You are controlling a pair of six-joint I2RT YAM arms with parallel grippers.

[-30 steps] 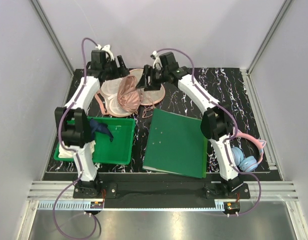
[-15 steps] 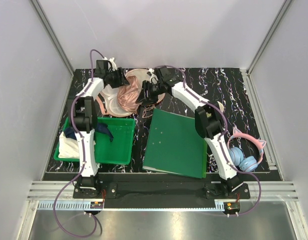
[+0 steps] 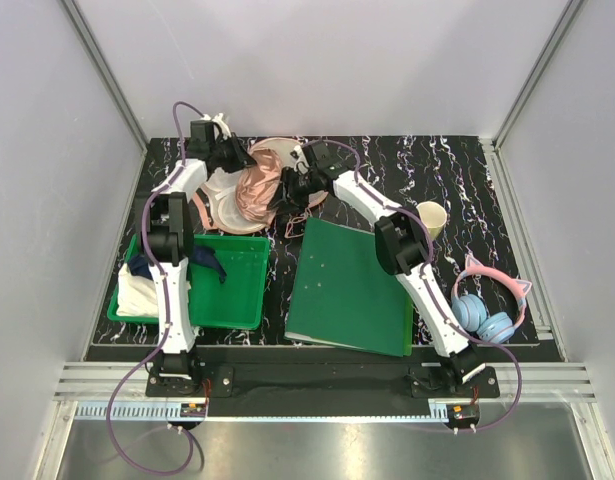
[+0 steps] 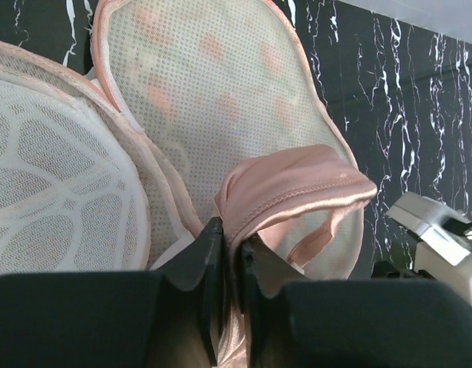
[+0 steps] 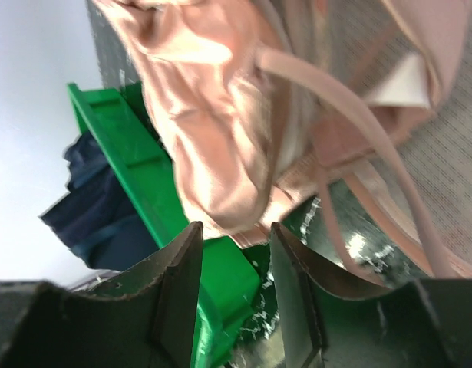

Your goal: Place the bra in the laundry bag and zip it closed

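One bra (image 4: 297,184) over the laundry bag (image 4: 220,77), left end effector (image 4: 229,231) pinching it, right end effector (image 5: 236,239) parted beside it

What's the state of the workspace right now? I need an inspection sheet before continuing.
Surface: black, white-veined table.
Job's things: bra bunched over the open laundry bag, not tucked in; bag not zipped.
Clutter: green bin holding a dark blue cloth and a white cloth; green folder; paper cup; headphones.
Grippers: left gripper pinched on the bra's edge; right gripper open, with the bra just ahead of it.
Cables: purple cables run along both arms; no snag seen.
Surroundings: pale walls; nothing else seen.
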